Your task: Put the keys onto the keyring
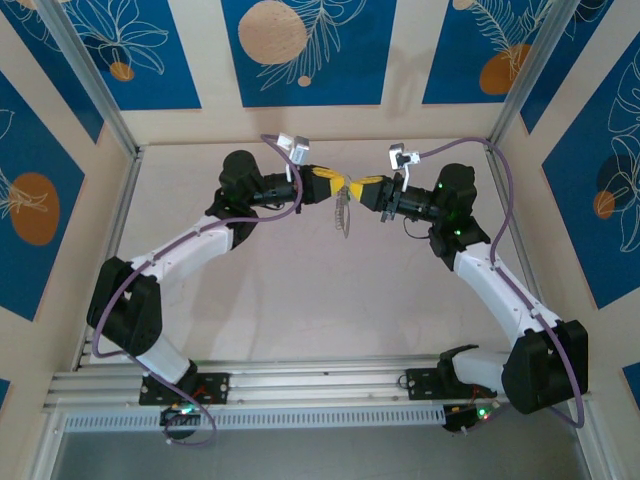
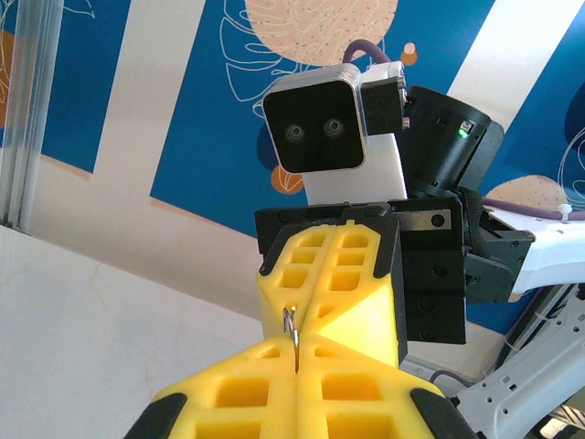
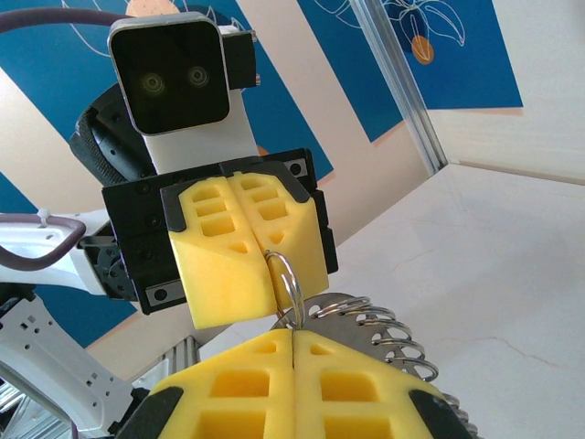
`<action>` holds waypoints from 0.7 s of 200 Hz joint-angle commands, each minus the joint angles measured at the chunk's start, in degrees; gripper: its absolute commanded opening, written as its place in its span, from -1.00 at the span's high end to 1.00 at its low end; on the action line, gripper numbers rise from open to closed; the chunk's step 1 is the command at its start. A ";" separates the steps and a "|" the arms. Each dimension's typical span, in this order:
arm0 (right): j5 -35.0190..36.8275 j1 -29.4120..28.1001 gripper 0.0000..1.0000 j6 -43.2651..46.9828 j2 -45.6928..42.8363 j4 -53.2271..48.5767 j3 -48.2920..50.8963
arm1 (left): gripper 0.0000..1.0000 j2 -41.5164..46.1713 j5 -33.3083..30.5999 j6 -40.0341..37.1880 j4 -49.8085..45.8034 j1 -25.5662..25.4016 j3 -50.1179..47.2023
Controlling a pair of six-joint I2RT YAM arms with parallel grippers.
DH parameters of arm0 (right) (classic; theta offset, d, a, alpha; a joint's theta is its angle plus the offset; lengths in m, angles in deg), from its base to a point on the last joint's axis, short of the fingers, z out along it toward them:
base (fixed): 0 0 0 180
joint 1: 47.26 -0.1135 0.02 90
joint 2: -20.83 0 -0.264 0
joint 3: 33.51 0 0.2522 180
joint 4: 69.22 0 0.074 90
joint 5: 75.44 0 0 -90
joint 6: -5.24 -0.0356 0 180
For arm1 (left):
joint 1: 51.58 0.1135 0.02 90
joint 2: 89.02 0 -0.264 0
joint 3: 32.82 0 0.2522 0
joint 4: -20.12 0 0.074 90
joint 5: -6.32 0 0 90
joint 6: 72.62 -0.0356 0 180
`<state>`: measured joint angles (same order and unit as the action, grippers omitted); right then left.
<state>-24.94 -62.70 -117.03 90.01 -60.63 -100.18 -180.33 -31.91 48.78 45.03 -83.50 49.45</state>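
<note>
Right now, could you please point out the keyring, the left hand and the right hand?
keyring (image 3: 338, 306): right wrist view, its grey loop.
left hand (image 2: 297, 352): left wrist view, between its yellow fingertips.
right hand (image 3: 292, 340): right wrist view, between its yellow fingertips.

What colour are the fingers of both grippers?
Bright yellow fingers, seen best in the right wrist view.
</note>
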 commanded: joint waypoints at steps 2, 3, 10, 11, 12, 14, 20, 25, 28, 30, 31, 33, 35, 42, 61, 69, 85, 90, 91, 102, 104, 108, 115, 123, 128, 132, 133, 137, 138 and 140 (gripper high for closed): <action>-1.10 -0.95 1.00 1.97 -1.07 -2.63 0.53 | 1.00 2.03 -0.79 -0.89 2.59 -0.77 1.27; -1.15 -0.97 1.00 2.09 -1.07 -2.74 0.53 | 1.00 2.02 -0.79 -0.89 2.61 -0.73 1.27; -1.42 -1.44 1.00 2.58 -1.07 -3.38 0.31 | 1.00 2.01 -0.89 -0.96 2.63 -0.84 1.27; -1.48 -1.44 1.00 2.66 -1.07 -3.41 0.28 | 1.00 2.05 -0.88 -0.97 2.63 -0.81 1.27; -1.51 -1.48 1.00 2.74 -1.03 -3.52 0.23 | 1.00 1.99 -0.88 -0.98 2.63 -0.83 1.32; -1.55 -1.62 1.00 2.85 -1.06 -3.76 0.14 | 1.00 1.94 -0.88 -0.94 2.61 -0.85 1.29; -1.80 -1.85 1.00 3.43 -1.03 -4.48 -0.17 | 1.00 1.92 -0.96 -0.92 2.63 -0.79 1.19; -2.17 -2.11 1.00 3.94 -1.07 -5.13 -0.43 | 1.00 1.91 -1.01 -0.99 2.63 -0.80 1.23; -2.35 -2.20 1.00 4.22 -1.07 -5.68 -0.56 | 1.00 1.92 -1.05 -1.04 2.63 -0.81 1.19; -2.45 -2.24 1.00 4.36 -1.05 -5.94 -0.65 | 1.00 1.92 -1.12 -1.07 2.61 -0.83 1.19; -2.52 -2.28 0.99 4.43 -1.06 -6.10 -0.68 | 1.00 1.92 -1.18 -1.03 2.62 -0.84 1.19; -2.68 -2.35 0.96 4.59 -1.14 -6.33 -0.79 | 1.00 1.86 -1.22 -1.00 2.63 -0.79 1.19; -2.79 -2.32 0.93 4.76 -1.15 -6.66 -0.88 | 1.00 1.84 -1.27 -1.06 2.63 -0.87 1.23; -3.14 -2.33 0.78 5.15 -1.40 -7.45 -0.97 | 1.00 1.79 -1.29 -1.10 2.57 -0.87 1.19; -3.30 -1.68 0.50 6.64 -3.09 -9.85 -0.75 | 1.00 1.57 -1.55 -1.12 2.54 -0.88 1.19; -3.21 -1.07 0.41 6.63 -4.13 -10.13 -0.26 | 1.00 1.57 -1.58 -1.08 2.54 -0.89 1.20; -3.35 0.78 0.32 6.09 -6.03 -10.05 0.77 | 1.00 1.57 -1.58 -0.99 2.72 -0.96 1.19; -3.31 1.47 0.31 5.80 -6.55 -9.85 1.09 | 1.00 1.55 -1.58 -0.91 2.80 -0.95 1.19; -3.26 1.60 0.31 5.72 -6.62 -9.77 1.16 | 1.00 1.56 -1.58 -0.90 2.80 -0.95 1.19; -2.91 3.13 0.30 4.39 -7.70 -8.49 2.05 | 1.00 1.59 -1.41 -0.87 2.81 -1.08 1.19; -2.87 3.44 0.30 4.08 -7.85 -8.18 2.33 | 1.00 1.62 -1.36 -0.85 2.81 -1.11 1.19; -2.81 3.96 0.30 3.39 -8.13 -7.40 2.71 | 1.00 1.66 -1.39 -0.87 2.81 -1.09 1.12; -2.48 4.82 0.30 2.00 -8.43 -5.94 3.23 | 1.00 1.70 -1.25 -0.73 2.93 -1.07 1.10; -2.23 5.67 0.27 0.31 -8.50 -4.12 3.67 | 1.00 1.68 -1.15 -0.68 3.03 -1.09 1.10; -2.16 5.93 0.26 -0.61 -8.36 -3.03 3.86 | 1.00 1.66 -1.14 -0.63 3.11 -1.06 1.14; -1.92 6.09 0.26 -1.29 -8.32 -2.36 3.97 | 1.00 1.66 -1.14 -0.51 3.20 -1.14 1.05; -1.82 6.11 0.26 -1.39 -8.30 -2.20 3.96 | 1.00 1.66 -1.14 -0.53 3.22 -1.13 1.03; -1.48 6.12 0.26 -1.95 -8.13 -1.67 3.98 | 1.00 1.71 -1.14 -0.43 3.37 -1.14 0.96; -1.38 6.12 0.26 -2.07 -8.07 -1.59 3.96 | 1.00 1.68 -1.10 -0.45 3.40 -1.13 0.94; -1.23 6.15 0.26 -2.20 -8.03 -1.36 3.95 | 1.00 1.67 -1.11 -0.37 3.48 -1.19 0.95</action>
<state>-26.97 -57.48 -114.78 81.73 -66.27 -97.58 -180.33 -32.98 48.78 44.95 -84.02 49.45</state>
